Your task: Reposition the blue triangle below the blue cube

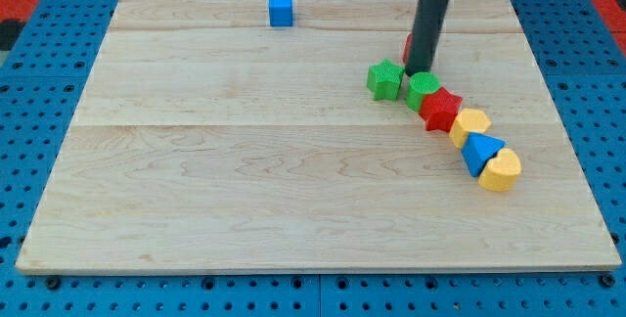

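The blue cube (pixel 281 9) sits near the view's top, left of centre, on the wooden board (pixel 245 180). The blue triangle (pixel 480 151) lies at the view's right, wedged in a slanting row of blocks between two yellow blocks. My tip (pixel 420 70) touches down at the upper end of that row, just above the green round block (pixel 423 89) and right of the green star (pixel 384 79). The tip is well up and left of the blue triangle and far right of the blue cube.
The row runs down to the right: green round block, red star (pixel 442 110), yellow block (pixel 470 125), blue triangle, yellow block (pixel 502 171). A red block (pixel 407 48) shows partly behind the rod. A blue pegboard (pixel 39 112) surrounds the board.
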Robot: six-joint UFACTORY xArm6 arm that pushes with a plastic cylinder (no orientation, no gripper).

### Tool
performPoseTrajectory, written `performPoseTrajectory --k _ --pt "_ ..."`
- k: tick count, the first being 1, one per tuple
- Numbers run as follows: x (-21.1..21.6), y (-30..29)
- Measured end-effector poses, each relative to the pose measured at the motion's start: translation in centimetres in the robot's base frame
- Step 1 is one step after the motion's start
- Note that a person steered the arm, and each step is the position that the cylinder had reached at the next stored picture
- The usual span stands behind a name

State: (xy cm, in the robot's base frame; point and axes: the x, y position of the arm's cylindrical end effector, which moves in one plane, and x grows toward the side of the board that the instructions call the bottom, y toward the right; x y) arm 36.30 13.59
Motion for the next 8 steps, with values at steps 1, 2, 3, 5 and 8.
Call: performPoseTrajectory --k 1,2,3,5,8 --pt "0.1 1.9" --pt "1.1 8.7" --pt "7.7 13.1" --pt "12.2 2.7" --pt "13.7 -5.7"
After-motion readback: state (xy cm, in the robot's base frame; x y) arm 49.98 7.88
